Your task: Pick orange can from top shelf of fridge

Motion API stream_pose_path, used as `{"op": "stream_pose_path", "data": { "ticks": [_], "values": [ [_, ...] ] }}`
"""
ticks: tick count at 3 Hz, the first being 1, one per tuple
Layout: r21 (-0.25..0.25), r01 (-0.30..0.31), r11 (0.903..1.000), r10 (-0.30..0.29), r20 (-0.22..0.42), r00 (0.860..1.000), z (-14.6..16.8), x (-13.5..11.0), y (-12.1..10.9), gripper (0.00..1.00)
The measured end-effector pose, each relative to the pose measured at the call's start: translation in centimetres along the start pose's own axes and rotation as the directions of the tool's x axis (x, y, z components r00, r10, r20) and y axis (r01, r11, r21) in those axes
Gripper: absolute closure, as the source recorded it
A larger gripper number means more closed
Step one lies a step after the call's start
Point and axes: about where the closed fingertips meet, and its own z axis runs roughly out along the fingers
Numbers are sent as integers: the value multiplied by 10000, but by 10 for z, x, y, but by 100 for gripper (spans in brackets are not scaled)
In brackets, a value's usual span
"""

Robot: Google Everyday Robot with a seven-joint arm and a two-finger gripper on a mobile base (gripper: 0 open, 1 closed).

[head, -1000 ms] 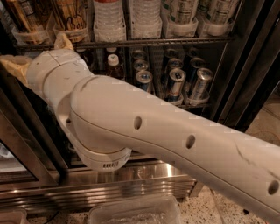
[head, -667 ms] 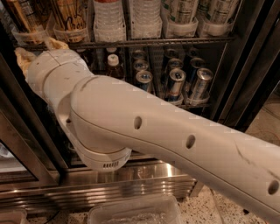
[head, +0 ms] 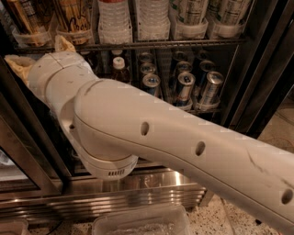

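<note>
Two tall golden-orange cans with black scribbles stand in clear holders at the left of the top shelf [head: 161, 44]: one orange can [head: 73, 18] and another [head: 25, 18] further left. My gripper [head: 40, 54] is just below that shelf's front edge, under these cans. Its cream fingers [head: 16, 64] are spread apart and hold nothing. My thick white arm [head: 151, 133] crosses the view from the lower right and hides much of the fridge's lower left.
Clear bottles [head: 112, 18] and pale cans [head: 190, 13] fill the rest of the top shelf. The rack below holds blue-and-silver cans [head: 183, 87] and a brown white-capped bottle [head: 119, 69]. The stainless base [head: 151, 183] and a clear plastic tub [head: 138, 222] lie below. A black door frame [head: 257, 78] stands at right.
The gripper's fingers closed partway, then opened again. The gripper stays under the left end of the top shelf, and the arm has hardly moved.
</note>
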Motion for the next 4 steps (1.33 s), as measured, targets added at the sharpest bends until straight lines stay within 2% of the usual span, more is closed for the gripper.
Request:
{"op": "stream_pose_path", "data": {
  "ticks": [1,2,3,4],
  "values": [
    [-14,64,10000,-64,1,10000,0,-1,1,51],
    [-65,163,9998,-163,12,9999,2,-2,2,37],
    [-253,193,9995,-194,-18,9998,10,-1,1,29],
    [-329,234,9992,-234,0,9997,16,-2,-4,29]
  ]
}}
